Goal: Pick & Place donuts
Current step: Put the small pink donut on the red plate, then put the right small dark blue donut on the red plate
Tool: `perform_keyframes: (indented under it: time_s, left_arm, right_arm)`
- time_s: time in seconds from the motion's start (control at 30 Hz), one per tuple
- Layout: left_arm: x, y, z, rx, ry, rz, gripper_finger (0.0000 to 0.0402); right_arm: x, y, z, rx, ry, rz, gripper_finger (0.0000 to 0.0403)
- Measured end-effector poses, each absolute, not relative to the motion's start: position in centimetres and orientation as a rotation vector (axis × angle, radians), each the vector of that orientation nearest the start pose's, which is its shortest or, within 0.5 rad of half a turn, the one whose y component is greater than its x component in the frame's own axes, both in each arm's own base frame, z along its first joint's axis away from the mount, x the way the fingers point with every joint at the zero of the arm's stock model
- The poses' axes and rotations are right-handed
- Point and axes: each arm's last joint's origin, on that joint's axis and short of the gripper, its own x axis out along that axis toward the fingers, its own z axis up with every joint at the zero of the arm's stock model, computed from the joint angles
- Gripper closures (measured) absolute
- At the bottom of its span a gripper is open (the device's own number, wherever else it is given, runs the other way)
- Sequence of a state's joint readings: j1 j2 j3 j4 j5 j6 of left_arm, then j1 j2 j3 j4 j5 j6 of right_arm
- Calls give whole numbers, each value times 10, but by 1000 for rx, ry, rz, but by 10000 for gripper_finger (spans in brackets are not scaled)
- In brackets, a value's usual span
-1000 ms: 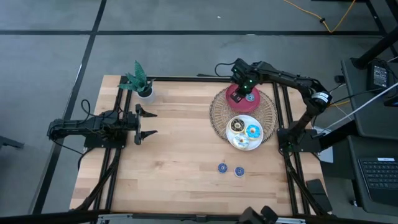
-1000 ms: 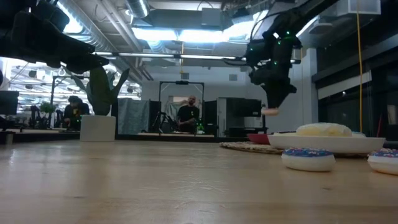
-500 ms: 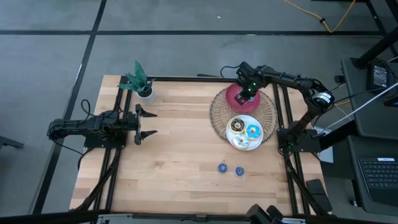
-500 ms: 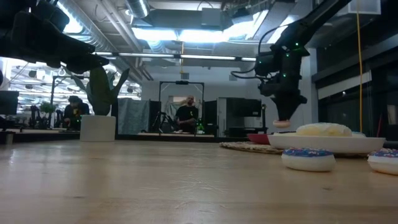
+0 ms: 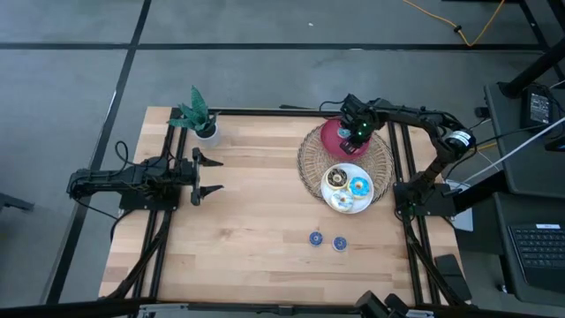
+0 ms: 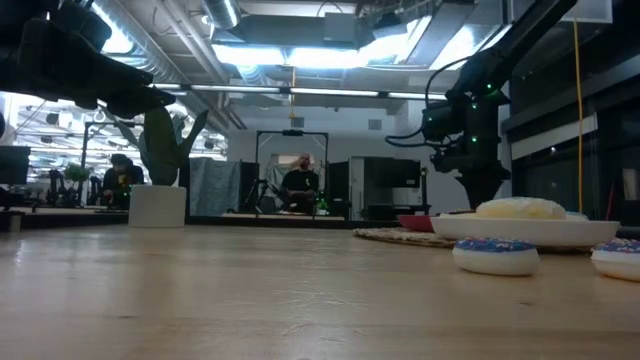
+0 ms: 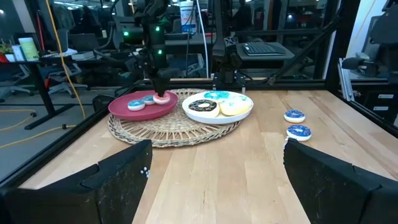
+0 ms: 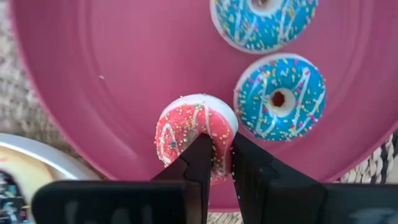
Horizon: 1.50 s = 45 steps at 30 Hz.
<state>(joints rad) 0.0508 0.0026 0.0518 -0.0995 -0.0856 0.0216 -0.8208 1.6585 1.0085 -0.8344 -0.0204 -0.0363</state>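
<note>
In the high view, two small blue donuts [image 5: 315, 238] [image 5: 340, 242] lie side by side on the bare desk [image 5: 256, 221] at the lower middle of the frame, close together but apart. In the low view the same two sit at the right edge, nearest the camera.

Up and to the right of them, a white plate [image 5: 347, 204] rests on the lower part of a round wicker mat [image 5: 306, 163]. It holds three larger donuts: the chocolate one [image 5: 335, 178], the blue-iced one [image 5: 359, 186] and the white-iced one [image 5: 343, 200], packed close together.

Beyond the white plate, on the upper part of the mat, sits the red plate [image 5: 333, 140]. The right hand [image 5: 356, 135] is down over it, its fingers clamped on the pink donut [image 8: 196, 135], which rests on the plate's surface. In the right wrist view two more small blue donuts [image 8: 283, 98] [image 8: 263, 20] lie on the same plate just beside the pink one, toward the upper right of that frame.

The left hand [image 5: 210, 175] waits at the left side of the desk, well apart from the plates, its fingers spread wide with nothing between them. A potted plant [image 5: 198, 115] stands at the desk's upper left. In the low view, a person [image 6: 302, 187] stands in the room behind.
</note>
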Motion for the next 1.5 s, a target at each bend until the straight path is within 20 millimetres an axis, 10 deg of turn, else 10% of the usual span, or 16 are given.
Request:
perform_keyframes:
  time_s: [0.8,1.23,1.5]
  left_arm:
    - [94,7,171,22,52,136,48]
    - [94,7,171,22,52,136,48]
    - [94,7,171,22,52,136,48]
  right_arm:
    - [191,-204,166,578,1417,-597,341]
    - [191,-204,166,576,1413,-598,195]
    - [188,-204,180,489,1387,-651,178]
